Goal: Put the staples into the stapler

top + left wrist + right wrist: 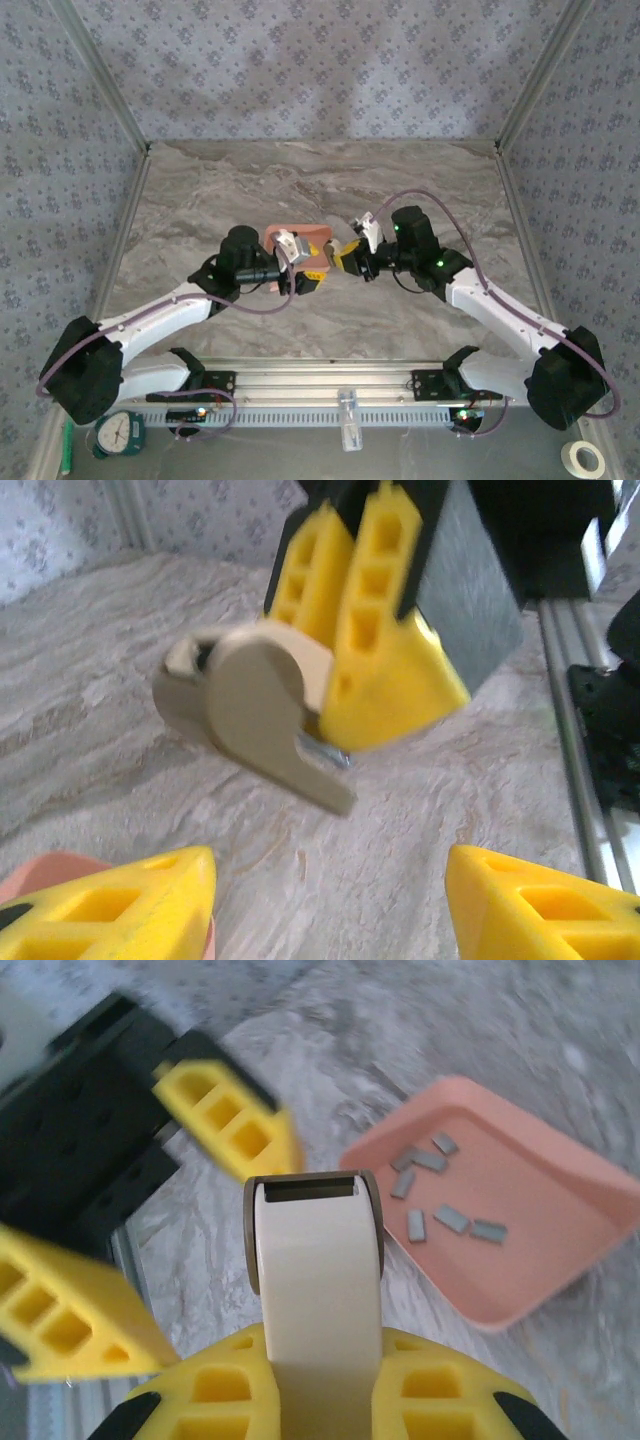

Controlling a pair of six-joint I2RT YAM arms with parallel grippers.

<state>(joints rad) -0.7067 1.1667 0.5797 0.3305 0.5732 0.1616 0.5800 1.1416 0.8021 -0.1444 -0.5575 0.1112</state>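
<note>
**Stapler in right grip, left free, staples waiting in tray**

Nearest: left gripper (330,905). Jaws are spread wide with nothing between them, facing the stapler from just beside it. It is probably kept empty so it can work the stapler or fetch staples.

Next: right gripper (320,1375). Jaws are pressed onto the front part of the stapler (318,1260), pinching its sides. The stapler is held clear of the marble surface (420,1020), hinged rear end pointing toward the left gripper. The side grip leaves the top and hinged rear end exposed, likely for access to the channel. A bit of grey metal shows under it in the left wrist view. Cannot tell whether it is opened.

Farthest: salmon-pink tray (540,1210) lying on the surface. The staples (452,1219) are loose inside, several short grey strips. Loading looks not yet started.
</note>
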